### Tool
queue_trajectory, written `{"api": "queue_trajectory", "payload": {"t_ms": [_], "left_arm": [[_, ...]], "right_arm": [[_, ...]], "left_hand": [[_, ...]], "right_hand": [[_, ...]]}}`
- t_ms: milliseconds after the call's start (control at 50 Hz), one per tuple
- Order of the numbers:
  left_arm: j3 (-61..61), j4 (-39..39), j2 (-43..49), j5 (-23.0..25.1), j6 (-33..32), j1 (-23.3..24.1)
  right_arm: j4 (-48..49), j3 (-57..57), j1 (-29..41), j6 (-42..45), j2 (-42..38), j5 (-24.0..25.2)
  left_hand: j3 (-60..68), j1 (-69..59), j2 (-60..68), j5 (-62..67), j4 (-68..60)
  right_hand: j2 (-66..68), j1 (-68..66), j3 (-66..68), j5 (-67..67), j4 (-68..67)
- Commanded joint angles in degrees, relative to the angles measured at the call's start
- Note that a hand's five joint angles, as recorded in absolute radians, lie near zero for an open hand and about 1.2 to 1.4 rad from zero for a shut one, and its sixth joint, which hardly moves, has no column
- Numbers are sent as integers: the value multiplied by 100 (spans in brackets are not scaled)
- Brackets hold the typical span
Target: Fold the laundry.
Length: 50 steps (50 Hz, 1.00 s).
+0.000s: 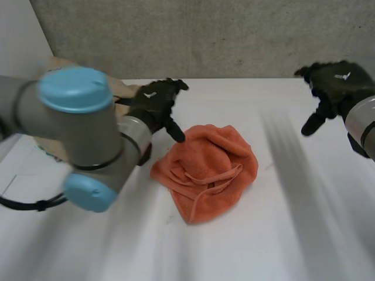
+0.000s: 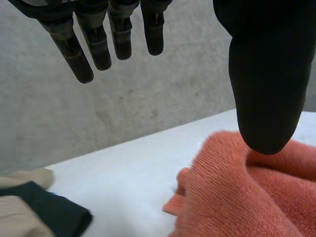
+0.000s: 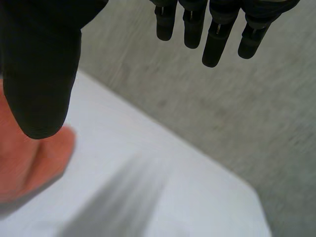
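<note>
Towel: one orange towel [image 1: 217,146], crumpled in a heap at the middle of the white table [image 1: 281,234], with a hem strip [image 1: 217,175] looped across its top. It is neither spread nor folded.
Left hand: the left hand [image 1: 155,102] is at the towel's far-left edge with its fingers straight and spread, holding nothing. The thumb tip is at or just above the pile, and I cannot tell whether it touches.
Right hand: the right hand [image 1: 334,82] is raised at the far right, well apart from the towel, its fingers relaxed and empty.
Step in hand: the reach for a first grasp, as I judge it — no fold is made yet.
Next move: the left hand needs to come down and pinch an edge or corner. The right hand needs to come in towards another corner so the heap can be drawn flat.
Count: one towel, two hands, one table. At the far left beside the left arm lie other cloths [image 2: 29,207] — one beige and one dark.
</note>
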State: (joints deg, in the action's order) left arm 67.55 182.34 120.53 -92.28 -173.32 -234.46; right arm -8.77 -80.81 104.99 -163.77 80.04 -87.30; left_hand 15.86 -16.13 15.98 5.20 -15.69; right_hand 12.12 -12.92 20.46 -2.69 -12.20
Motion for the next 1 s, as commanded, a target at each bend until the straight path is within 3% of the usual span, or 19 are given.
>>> {"api": "queue_trajectory", "payload": {"t_ms": [20,180,340,380,420,440,460,480,500,560,660,760,860,1000], "left_arm": [[1460,109,-839,35,-9,-215],[1543,522,329,70,-237,-223],[339,504,1586,35,-861,-206],[102,496,1753,0,-887,-188],[31,513,1772,0,-879,-171],[22,513,1772,0,-861,-171],[13,531,1754,-9,-826,-162],[21,539,1728,-9,-826,-144],[39,557,1684,-18,-817,-136],[170,566,1141,-193,-809,-153],[539,531,42,-396,-747,-197],[882,478,-943,-361,-606,-232],[1269,172,-1681,-334,-589,-346],[1524,-313,-1753,-159,-580,-355]], "right_arm": [[-749,-118,136,-84,-348,11],[287,-778,566,-1305,-936,38],[991,-585,1023,-2080,-2026,3],[1053,-392,1146,-2168,-2334,-33],[1079,-260,1208,-2194,-2501,-33],[1088,-129,1243,-2203,-2624,-41],[1088,-76,1243,-2203,-2668,-41],[1097,-49,1243,-2203,-2678,-41],[1106,-40,1243,-2203,-2669,-50],[1237,-92,1156,-2186,-2485,-182],[1422,-224,1103,-1835,-1317,-156],[844,-67,674,-528,-385,221],[-44,565,540,564,-305,442],[-810,1331,452,1584,-725,565]], "left_hand": [[-77,104,-89,-11,60],[-60,87,-72,6,43],[-27,54,-39,39,10],[491,-464,479,556,-508],[1565,-1538,1553,1631,-1582],[2387,-2360,2376,2453,-2404],[4710,-4683,4699,4776,-4727],[5983,-5956,5971,6048,-6000],[6409,-6382,6398,6475,-6426],[6414,-6387,6402,6480,-6431],[6414,-6387,6402,6480,-6431],[6414,-6387,6402,6480,-6431],[6414,-6387,6402,6480,-6431],[6414,-6387,6402,6480,-6431]], "right_hand": [[-212,292,-1046,269,220],[-212,292,-1046,269,220],[-212,292,-1046,269,220],[-189,269,-1023,246,197],[616,-537,-218,-560,-608],[2019,-1940,1185,-1963,-2011],[3116,-3036,2282,-3059,-3108],[4575,-4496,3741,-4519,-4568],[6239,-6159,5405,-6182,-6231],[6788,-6708,5954,-6731,-6780],[6788,-6708,5954,-6731,-6780],[6788,-6708,5954,-6731,-6780],[6788,-6708,5954,-6731,-6780],[6788,-6708,5954,-6731,-6780]]}}
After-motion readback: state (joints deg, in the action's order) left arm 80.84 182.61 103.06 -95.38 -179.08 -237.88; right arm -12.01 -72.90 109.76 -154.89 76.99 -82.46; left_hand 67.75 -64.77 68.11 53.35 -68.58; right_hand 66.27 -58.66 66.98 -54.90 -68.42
